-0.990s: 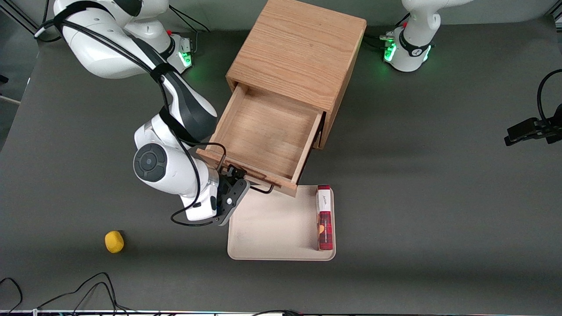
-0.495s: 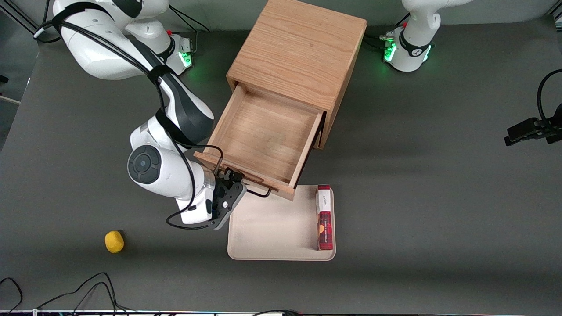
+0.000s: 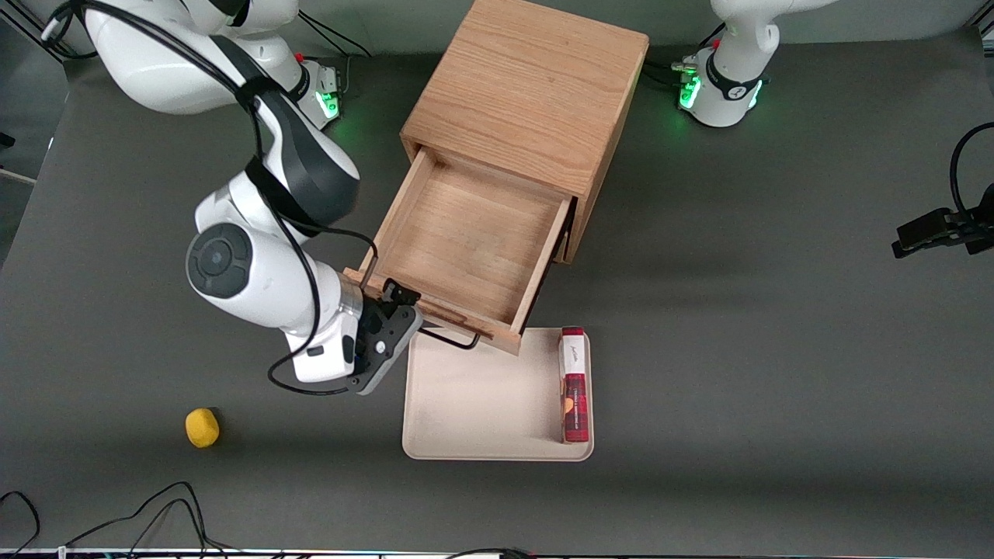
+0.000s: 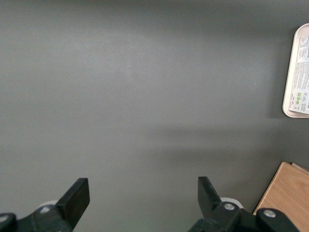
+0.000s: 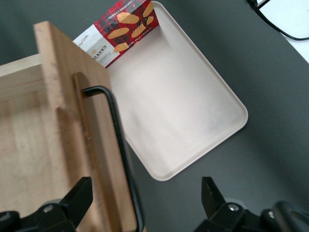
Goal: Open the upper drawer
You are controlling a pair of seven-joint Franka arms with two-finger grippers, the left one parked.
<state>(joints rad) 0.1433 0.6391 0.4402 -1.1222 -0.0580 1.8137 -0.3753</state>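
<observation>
The upper drawer (image 3: 466, 241) of the wooden cabinet (image 3: 528, 85) stands pulled far out, its shallow box bare inside. Its black wire handle (image 3: 454, 340) runs along the drawer front (image 5: 72, 111), over the tray's edge. My right gripper (image 3: 402, 309) is at the handle's end nearest the working arm's side. It is open: the fingers stand wide apart, with the handle (image 5: 116, 130) passing between them untouched. In the wrist view the gripper (image 5: 145, 195) straddles the drawer front and the handle.
A beige tray (image 3: 481, 396) lies on the table in front of the drawer, with a red cookie box (image 3: 575, 384) along one edge. A yellow ball (image 3: 202, 428) sits nearer the front camera toward the working arm's end.
My right arm has lifted the gripper a little, keeping it near the same end of the handle. The drawer stays pulled out.
</observation>
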